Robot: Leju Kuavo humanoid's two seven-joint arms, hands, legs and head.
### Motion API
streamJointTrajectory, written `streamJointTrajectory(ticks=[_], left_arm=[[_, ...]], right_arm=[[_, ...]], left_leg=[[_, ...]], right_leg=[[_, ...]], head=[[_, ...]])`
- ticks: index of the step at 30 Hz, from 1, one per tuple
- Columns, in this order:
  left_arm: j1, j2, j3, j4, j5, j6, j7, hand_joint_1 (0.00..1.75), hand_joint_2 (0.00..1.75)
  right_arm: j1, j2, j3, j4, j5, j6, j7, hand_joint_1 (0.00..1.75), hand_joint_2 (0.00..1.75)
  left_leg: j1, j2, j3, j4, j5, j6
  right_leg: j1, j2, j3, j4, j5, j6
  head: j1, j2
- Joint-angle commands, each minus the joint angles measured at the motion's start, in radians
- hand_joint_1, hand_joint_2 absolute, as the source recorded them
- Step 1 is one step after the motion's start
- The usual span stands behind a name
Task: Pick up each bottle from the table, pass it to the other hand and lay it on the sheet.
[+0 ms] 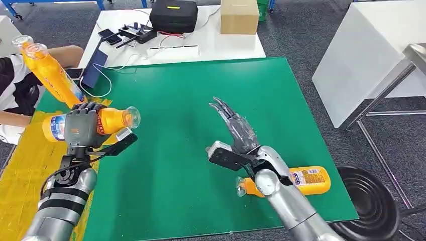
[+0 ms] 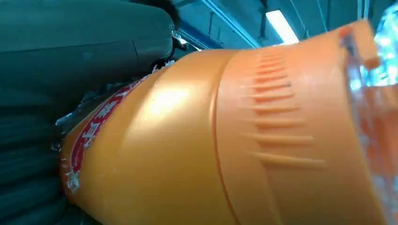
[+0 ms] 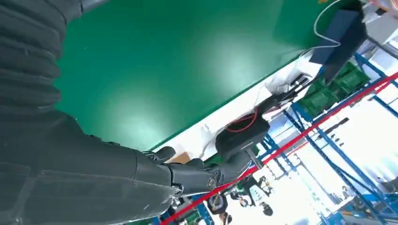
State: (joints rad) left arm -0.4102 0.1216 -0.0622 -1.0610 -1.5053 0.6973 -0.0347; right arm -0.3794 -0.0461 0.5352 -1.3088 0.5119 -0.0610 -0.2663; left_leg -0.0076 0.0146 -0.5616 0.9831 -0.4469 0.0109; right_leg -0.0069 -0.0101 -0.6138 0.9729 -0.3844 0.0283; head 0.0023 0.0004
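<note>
Fingers of the left hand (image 1: pixel 80 125) wrap an orange bottle (image 1: pixel 108 120) lying sideways above the yellow sheet (image 1: pixel 22 170) at nine o'clock, clear cap toward the green mat (image 1: pixel 201 90). The right hand (image 1: pixel 236 128) hovers mid-mat, fingers straight, slightly apart, holding nothing. A second orange bottle (image 1: pixel 309 179) lies at five o'clock; two more stand upright at ten

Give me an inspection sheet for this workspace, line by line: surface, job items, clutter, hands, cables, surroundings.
Surface: green mat; yellow sheet along its left.
Job's things: held bottle; lying bottle near the mat's right front edge; two bottles standing at the left.
Clutter: blue device and white cable at the mat's far left corner.
Hands: left hand grips the held bottle; right hand empty, fingers extended.
Cables: white cable by the blue device.
Surroundings: black case, cardboard box, person's arm.
</note>
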Motion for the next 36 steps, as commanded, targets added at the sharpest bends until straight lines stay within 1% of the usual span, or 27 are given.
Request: streamJointTrajectory(ticks=[1, 4, 5, 6, 7, 8, 9, 10, 11, 14, 15, 16, 17, 18, 20, 23, 25, 27, 28, 29, 30, 31, 32, 33, 34, 35, 36], left_arm=[[-0.046, 0.048, 0.039, 0.161, -0.007, 0.001, 0.003, 1.75, 1.75], [-0.049, 0.044, 0.038, 0.163, -0.010, 0.001, 0.005, 1.75, 1.75], [-0.064, 0.047, 0.043, 0.224, -0.039, 0.000, 0.036, 1.75, 1.75], [-0.071, 0.054, 0.055, 0.261, -0.035, 0.001, 0.031, 1.75, 1.75], [-0.076, 0.062, 0.061, 0.295, -0.041, 0.001, 0.030, 1.75, 1.75], [-0.076, 0.071, 0.061, 0.316, -0.064, 0.001, 0.044, 1.75, 1.75], [-0.081, 0.102, 0.001, 0.363, -0.066, 0.001, 0.087, 1.75, 1.75], [-0.084, 0.109, -0.016, 0.384, -0.066, 0.001, 0.099, 1.75, 1.75], [-0.086, 0.104, -0.014, 0.408, -0.066, 0.001, 0.098, 1.75, 1.75], [-0.109, 0.068, 0.005, 0.484, -0.037, 0.001, 0.070, 1.75, 1.75], [-0.109, 0.068, 0.005, 0.484, -0.037, 0.001, 0.070, 1.75, 1.75], [-0.113, 0.059, 0.006, 0.501, -0.048, 0.001, 0.077, 0.75, 1.75], [-0.113, 0.059, 0.006, 0.501, -0.048, 0.001, 0.077, 0.00, 1.75], [-0.129, 0.036, 0.022, 0.543, -0.023, 0.001, 0.058, 0.00, 1.75], [-0.138, 0.021, 0.042, 0.566, 0.017, -0.003, 0.021, 0.00, 1.75], [-0.143, 0.027, 0.026, 0.587, -0.020, -0.014, 0.054, 0.00, 1.75], [-0.149, 0.028, 0.027, 0.611, -0.027, -0.040, 0.061, 0.00, 1.75], [-0.151, 0.026, 0.031, 0.625, -0.025, -0.062, 0.063, 0.00, 1.75], [-0.149, 0.025, 0.032, 0.628, -0.024, -0.063, 0.063, 0.00, 1.75], [-0.149, 0.025, 0.032, 0.628, -0.024, -0.063, 0.063, 0.00, 1.75], [-0.152, 0.021, 0.041, 0.635, -0.011, -0.073, 0.054, 0.00, 1.75], [-0.153, 0.016, 0.057, 0.636, 0.015, -0.082, 0.027, 0.00, 1.75], [-0.153, 0.001, 0.096, 0.629, 0.087, -0.101, -0.043, 0.00, 1.75], [-0.153, -0.005, 0.112, 0.627, 0.116, -0.111, -0.067, 0.00, 1.75], [-0.154, -0.006, 0.112, 0.626, 0.118, -0.115, -0.068, 0.00, 1.75], [-0.154, -0.006, 0.112, 0.626, 0.118, -0.115, -0.068, 0.00, 1.75], [-0.154, -0.006, 0.112, 0.626, 0.118, -0.115, -0.068, 0.00, 1.75]], right_arm=[[-0.001, -0.101, 0.011, -0.064, 0.002, -0.004, 0.006, 0.00, 1.75], [-0.001, -0.096, 0.014, -0.064, 0.003, -0.003, 0.007, 0.00, 1.75], [0.003, -0.105, 0.012, -0.073, 0.010, -0.007, 0.012, 0.00, 1.75], [0.016, -0.119, 0.002, -0.093, 0.011, -0.009, 0.014, 0.00, 1.75], [0.024, -0.135, -0.003, -0.109, 0.022, -0.006, 0.015, 0.00, 1.75], [0.032, -0.147, -0.010, -0.120, 0.021, -0.006, 0.015, 0.00, 1.75], [0.039, -0.162, -0.017, -0.132, 0.017, -0.001, 0.011, 0.00, 1.75], [0.041, -0.167, -0.020, -0.135, 0.014, 0.002, 0.009, 0.00, 1.75], [0.044, -0.171, -0.024, -0.138, 0.012, 0.005, 0.007, 0.00, 1.75], [0.044, -0.157, -0.027, -0.132, 0.011, 0.007, 0.006, 0.00, 1.75], [0.044, -0.157, -0.027, -0.132, 0.011, 0.007, 0.006, 0.00, 1.75], [0.039, -0.154, -0.020, -0.125, 0.008, 0.006, 0.007, 0.00, 1.75], [0.039, -0.154, -0.020, -0.125, 0.008, 0.006, 0.007, 0.00, 1.75], [0.034, -0.142, -0.015, -0.116, 0.010, 0.008, 0.007, 0.00, 1.75], [0.034, -0.136, -0.013, -0.115, 0.013, 0.008, 0.007, 0.00, 1.75], [0.036, -0.132, -0.013, -0.114, 0.013, 0.009, 0.007, 0.00, 1.75], [0.034, -0.131, -0.016, -0.113, 0.013, 0.009, 0.007, 0.00, 1.75], [0.034, -0.127, -0.018, -0.110, 0.013, 0.009, 0.007, 0.00, 1.75], [0.034, -0.125, -0.016, -0.110, 0.013, 0.009, 0.007, 0.00, 1.75], [0.034, -0.125, -0.016, -0.110, 0.013, 0.009, 0.007, 0.00, 1.75], [0.034, -0.123, -0.015, -0.106, 0.014, 0.010, 0.006, 0.00, 1.75], [0.034, -0.121, -0.016, -0.104, 0.014, 0.010, 0.006, 0.00, 1.75], [0.035, -0.116, -0.020, -0.103, 0.015, 0.010, 0.004, 0.00, 1.75], [0.036, -0.114, -0.021, -0.103, 0.015, 0.010, 0.003, 0.00, 1.75], [0.036, -0.113, -0.021, -0.103, 0.015, 0.010, 0.003, 0.00, 1.75], [0.036, -0.113, -0.021, -0.103, 0.015, 0.010, 0.003, 0.00, 1.75], [0.036, -0.113, -0.021, -0.103, 0.015, 0.010, 0.003, 0.00, 1.75]], left_leg=[[0.001, 0.000, 0.002, 0.000, -0.001, -0.001], [0.002, -0.003, 0.004, 0.001, -0.002, -0.002], [0.002, -0.003, 0.003, 0.001, -0.001, -0.001], [0.003, -0.003, 0.005, 0.001, -0.003, -0.002], [0.001, -0.002, 0.002, 0.000, -0.001, -0.001], [0.002, -0.003, 0.005, 0.000, -0.002, -0.002], [0.001, -0.002, 0.004, -0.001, -0.001, -0.001], [0.002, -0.003, 0.007, 0.000, -0.003, -0.001], [0.001, -0.002, 0.004, -0.001, -0.001, -0.001], [0.004, -0.003, 0.009, 0.001, -0.005, -0.002], [0.003, -0.005, 0.008, 0.001, -0.004, -0.002], [0.003, -0.005, 0.008, 0.001, -0.003, -0.002], [0.003, -0.005, 0.009, 0.001, -0.004, -0.002], [0.002, -0.003, 0.005, 0.001, -0.002, -0.001], [0.001, -0.003, 0.004, 0.000, -0.002, -0.001], [0.001, -0.004, 0.003, 0.000, -0.001, -0.001], [0.002, -0.003, 0.005, 0.001, -0.002, -0.001], [0.000, -0.002, 0.002, 0.000, -0.001, -0.001], [0.001, -0.002, 0.004, 0.000, -0.002, -0.001], [0.000, -0.001, 0.003, 0.000, -0.001, -0.001], [0.000, -0.002, 0.003, 0.000, -0.001, -0.001], [0.003, -0.003, 0.008, 0.001, -0.004, -0.002], [0.002, -0.002, 0.006, 0.000, -0.002, -0.002], [0.002, -0.002, 0.005, 0.000, -0.002, -0.001], [0.000, -0.002, 0.002, -0.001, 0.000, -0.001], [0.001, -0.002, 0.005, 0.000, -0.002, -0.001], [0.000, -0.002, 0.003, -0.001, 0.000, -0.001]], right_leg=[[0.000, 0.001, 0.002, 0.000, -0.001, 0.000], [0.002, -0.001, 0.005, 0.000, -0.002, -0.001], [0.001, -0.001, 0.004, 0.000, -0.002, -0.001], [0.002, -0.001, 0.006, 0.000, -0.003, -0.001], [0.001, -0.001, 0.003, -0.001, -0.001, 0.000], [0.002, -0.001, 0.006, -0.001, -0.002, -0.001], [0.001, 0.000, 0.005, -0.001, -0.002, 0.000], [0.002, -0.001, 0.008, -0.001, -0.003, 0.000], [0.000, -0.001, 0.004, -0.001, -0.001, 0.000], [0.003, 0.000, 0.011, -0.001, -0.004, -0.001], [0.002, -0.002, 0.009, 0.000, -0.004, 0.000], [0.002, -0.002, 0.009, -0.001, -0.004, 0.000], [0.003, -0.002, 0.011, -0.001, -0.004, -0.001], [0.002, -0.001, 0.006, -0.001, -0.002, 0.000], [0.001, -0.001, 0.005, -0.001, -0.002, 0.000], [0.001, -0.002, 0.004, -0.001, -0.002, 0.000], [0.002, -0.001, 0.005, 0.000, -0.002, 0.000], [0.000, 0.000, 0.002, 0.000, -0.001, 0.000], [0.001, 0.000, 0.005, -0.001, -0.002, -0.001], [0.000, 0.000, 0.002, -0.001, -0.001, 0.000], [0.000, 0.000, 0.003, -0.001, -0.001, 0.000], [0.003, 0.000, 0.009, -0.001, -0.004, -0.001], [0.002, 0.000, 0.007, -0.001, -0.002, -0.001], [0.001, 0.000, 0.006, -0.001, -0.002, -0.001], [0.000, 0.000, 0.002, -0.001, 0.000, 0.000], [0.001, 0.000, 0.005, -0.001, -0.001, 0.000], [0.000, 0.000, 0.003, -0.001, 0.000, 0.000]], head=[[-0.001, 0.000], [-0.001, 0.000], [0.000, 0.000], [-0.001, 0.000], [-0.001, 0.000], [0.000, 0.000], [-0.001, 0.000], [-0.001, 0.000], [0.000, 0.000], [-0.001, 0.000], [0.000, 0.000], [-0.001, 0.000], [-0.001, 0.000], [-0.001, 0.000], [0.000, 0.000], [0.000, 0.000], [-0.001, 0.000], [0.000, 0.000], [-0.001, 0.000], [-0.001, 0.000], [0.000, 0.000], [-0.001, 0.000], [-0.001, 0.000], [-0.001, 0.000], [-0.001, 0.000], [-0.001, 0.000], [-0.001, 0.000]])
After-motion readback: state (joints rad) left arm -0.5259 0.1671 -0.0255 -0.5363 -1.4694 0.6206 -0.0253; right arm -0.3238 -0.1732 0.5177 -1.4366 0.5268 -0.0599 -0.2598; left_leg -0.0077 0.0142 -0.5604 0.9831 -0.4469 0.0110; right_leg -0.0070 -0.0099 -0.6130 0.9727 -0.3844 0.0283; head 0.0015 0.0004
